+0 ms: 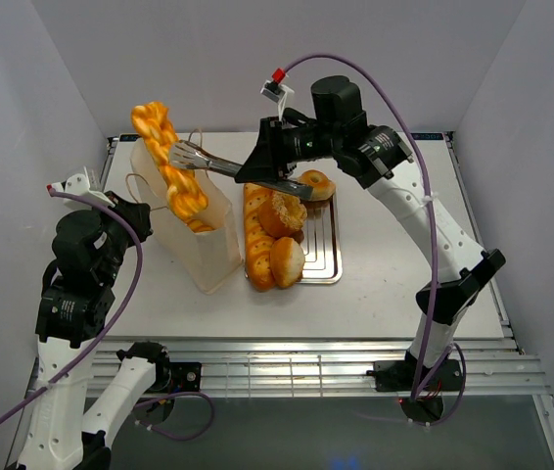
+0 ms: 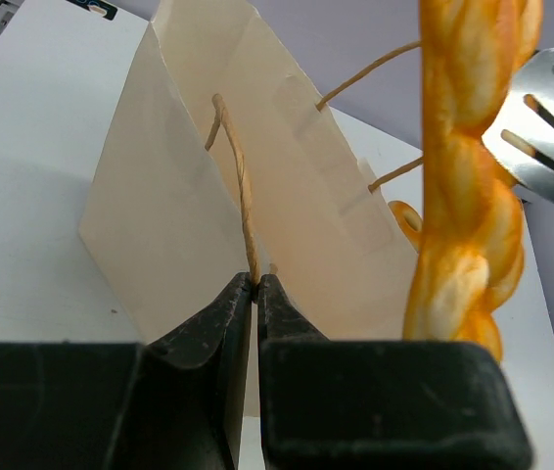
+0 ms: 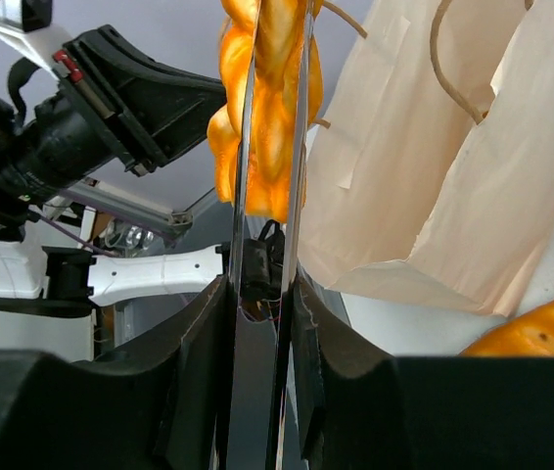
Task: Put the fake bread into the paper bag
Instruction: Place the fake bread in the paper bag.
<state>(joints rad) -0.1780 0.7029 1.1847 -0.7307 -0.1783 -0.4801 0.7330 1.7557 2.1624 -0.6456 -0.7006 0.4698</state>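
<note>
The braided loaf (image 1: 171, 166) stands tilted, its lower end in the paper bag's (image 1: 213, 250) mouth, clamped by metal tongs (image 1: 226, 168) that the right end effector (image 3: 262, 294) squeezes. The left end effector (image 2: 255, 292) pinches the bag's cord handle (image 2: 238, 176). The loaf looks stiff, light and glossy-slippery, so it is best gripped in a braid groove.

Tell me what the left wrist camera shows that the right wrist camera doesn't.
Only the left wrist view: the left end effector shut on the paper bag's cord handle.
Only the right wrist view: the right end effector clamped on the tongs, the left arm behind, and a loaf at the bottom right corner.
Both: the braided bread in the tongs, and the paper bag.
</note>
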